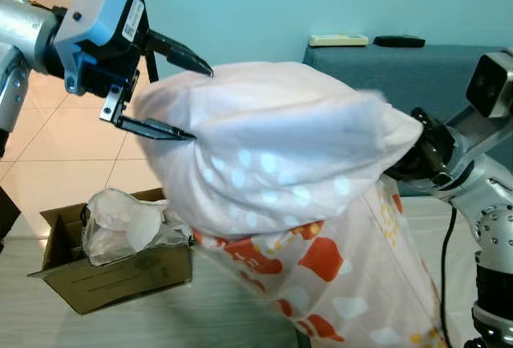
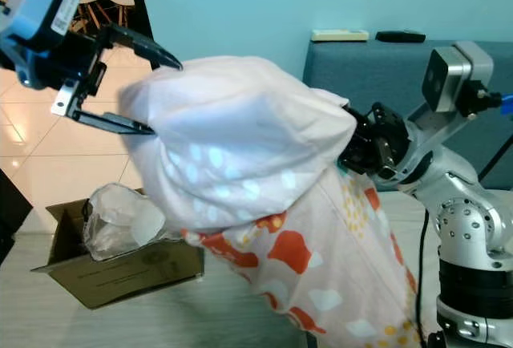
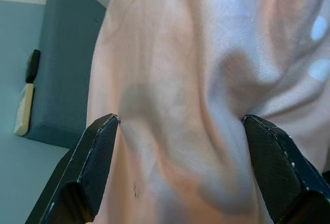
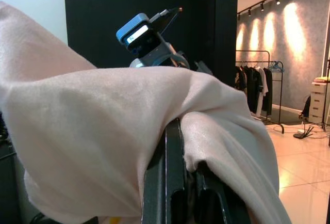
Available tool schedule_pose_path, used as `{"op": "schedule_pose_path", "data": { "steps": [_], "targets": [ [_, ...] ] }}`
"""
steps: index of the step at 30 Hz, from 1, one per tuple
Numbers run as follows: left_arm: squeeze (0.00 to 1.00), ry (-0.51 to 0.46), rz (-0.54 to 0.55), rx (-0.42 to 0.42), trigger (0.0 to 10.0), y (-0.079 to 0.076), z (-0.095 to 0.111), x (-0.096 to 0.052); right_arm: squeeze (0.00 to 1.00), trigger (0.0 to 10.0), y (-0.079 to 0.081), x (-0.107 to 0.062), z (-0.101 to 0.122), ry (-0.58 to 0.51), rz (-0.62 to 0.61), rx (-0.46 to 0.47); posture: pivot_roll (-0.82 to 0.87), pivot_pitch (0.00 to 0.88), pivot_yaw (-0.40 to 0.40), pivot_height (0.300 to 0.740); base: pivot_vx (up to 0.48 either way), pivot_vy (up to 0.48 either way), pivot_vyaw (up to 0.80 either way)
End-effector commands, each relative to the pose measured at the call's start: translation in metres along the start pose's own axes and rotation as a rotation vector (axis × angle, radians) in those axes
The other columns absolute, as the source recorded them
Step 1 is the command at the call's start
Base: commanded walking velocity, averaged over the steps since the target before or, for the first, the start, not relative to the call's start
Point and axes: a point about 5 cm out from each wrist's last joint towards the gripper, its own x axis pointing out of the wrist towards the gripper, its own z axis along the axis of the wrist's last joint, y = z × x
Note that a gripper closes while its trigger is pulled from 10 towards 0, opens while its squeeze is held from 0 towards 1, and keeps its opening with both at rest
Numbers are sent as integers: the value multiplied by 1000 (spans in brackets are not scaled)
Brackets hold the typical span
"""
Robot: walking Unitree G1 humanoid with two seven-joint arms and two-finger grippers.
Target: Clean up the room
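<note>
Currently my left pincer (image 1: 180, 99) is standing spread apart at the left end of the blanket (image 1: 280, 155), one black finger riding along the top of the bundled cloth and the other pressing into its side; the wrist view is showing both fingertips (image 3: 100, 136) touching the pale pink fabric with a wide fold of it between them, not clamped. My right pincer (image 4: 178, 182) is gripping the opposite end: in its wrist view the two fingers are lying together with a fold of the cloth pinched between them and more cloth draping over the top. From the head views that end of the bundle is covering the pincer, so only my right arm (image 2: 401, 151) is showing behind it.

The blanket is being held up in the air between my two arms, bunched into a thick roll. Its upper part is plain pale pink with faint light spots; the lower part, hanging down toward me, is carrying orange, white and yellow patches.

Below the left end, an open cardboard box (image 1: 120, 272) is sitting on the floor, with crumpled clear plastic (image 1: 120, 224) stuffed inside. Behind the blanket a dark blue sofa (image 1: 433, 67) is standing against a light blue wall, with two remotes (image 1: 338, 40) lying on its top edge.
</note>
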Motion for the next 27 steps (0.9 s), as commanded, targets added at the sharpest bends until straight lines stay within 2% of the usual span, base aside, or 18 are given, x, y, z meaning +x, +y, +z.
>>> {"op": "schedule_pose_path", "data": {
  "steps": [1, 7, 9, 13, 14, 16, 19, 21, 25, 27],
  "targets": [
    [1000, 10, -26, 6, 10000, 1, 0, 2, 0, 10000, 10, 10, 10, -14, 85, -46, -45, 0, -22, 740, 0, 0, 0],
    [1000, -4, -79, -45, 10000, -8, -3, 6, 0, 10000, 11, 12, 11, -16, 98, -47, -45, 0, -19, 740, 0, 0, 0],
    [1000, -7, -137, -100, 10000, -19, -8, 11, 0, 10000, 12, 13, 12, -23, 106, -55, -46, 0, -17, 740, 0, 0, 0],
    [1000, -9, -159, -133, 10000, -25, -13, 14, 0, 10000, 13, 14, 14, -31, 111, -63, -46, 0, -17, 740, 0, 0, 0],
    [0, -6, -166, -136, 10000, -27, -18, 17, 0, 10000, 13, 15, 15, -35, 112, -66, -46, 0, -16, 740, 0, 0, 0],
    [0, -6, -166, -136, 10000, -27, -18, 17, 0, 10000, 13, 15, 15, -35, 112, -66, -46, 0, -16, 740, 0, 0, 0],
    [0, -2, -173, -136, 10000, -30, -28, 26, 0, 10000, 13, 16, 16, -41, 113, -69, -50, 0, -16, 740, 0, 0, 0],
    [0, -14, -148, -119, 10000, -25, -33, 34, 0, 10000, 13, 15, 17, -49, 115, -71, -50, 0, -16, 740, 0, 0, 0],
    [0, -18, -123, -100, 10000, -21, -36, 39, 0, 10000, 14, 15, 18, -57, 117, -72, -53, 0, -14, 740, 0, 0, 0],
    [0, -11, -93, -91, 10000, -20, -39, 47, 0, 10000, 14, 15, 18, -60, 117, -73, -53, 0, -14, 740, 0, 0, 0]
  ]
}}
